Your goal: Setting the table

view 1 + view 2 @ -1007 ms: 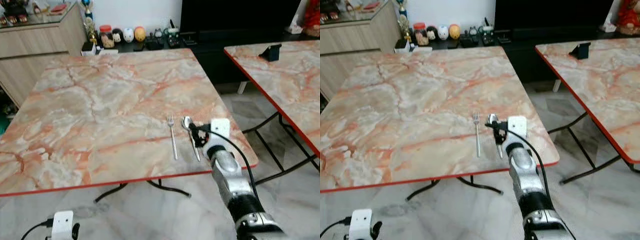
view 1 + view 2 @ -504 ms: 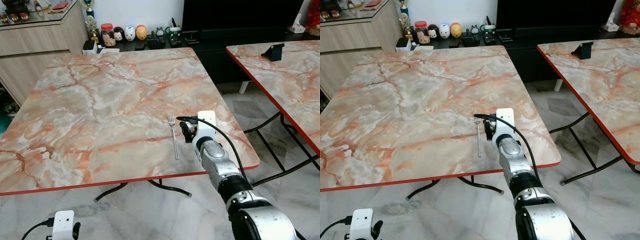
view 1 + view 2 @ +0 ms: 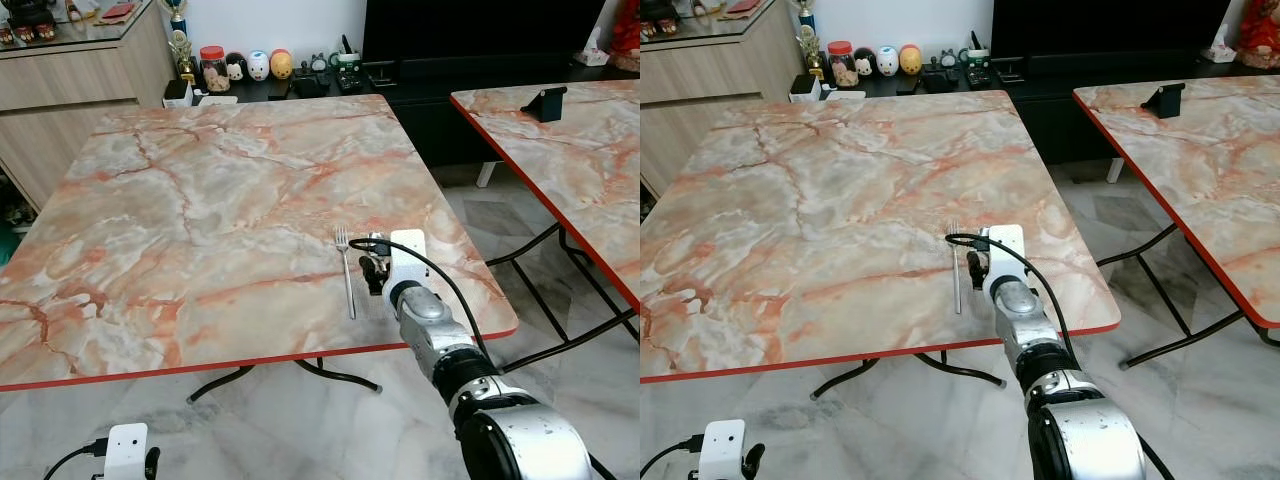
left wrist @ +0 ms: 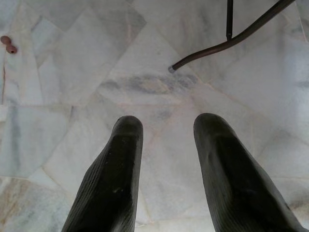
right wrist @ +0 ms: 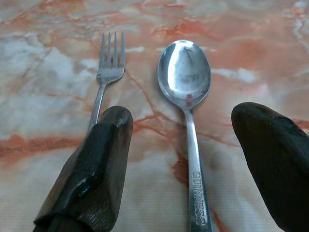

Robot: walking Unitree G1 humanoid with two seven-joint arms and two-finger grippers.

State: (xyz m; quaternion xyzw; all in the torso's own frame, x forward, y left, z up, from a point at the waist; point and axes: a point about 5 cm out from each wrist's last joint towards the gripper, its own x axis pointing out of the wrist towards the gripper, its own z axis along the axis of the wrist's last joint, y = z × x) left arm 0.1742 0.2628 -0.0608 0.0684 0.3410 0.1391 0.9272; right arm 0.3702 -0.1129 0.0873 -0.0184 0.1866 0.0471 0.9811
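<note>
The right arm reaches forward over the bench's [image 3: 200,200] near edge, its tool [image 5: 181,159] low over the marble with fingers [image 5: 91,164] spread wide, straddling the spoon's [image 5: 186,92] handle, seemingly without touching it. The fork [image 5: 108,72] lies just beside the spoon, parallel. The left tool [image 4: 166,164] hangs open above the floor [image 4: 63,87].

Silver spoon [image 5: 186,92], orange-veined marble table [image 3: 200,220]
</note>
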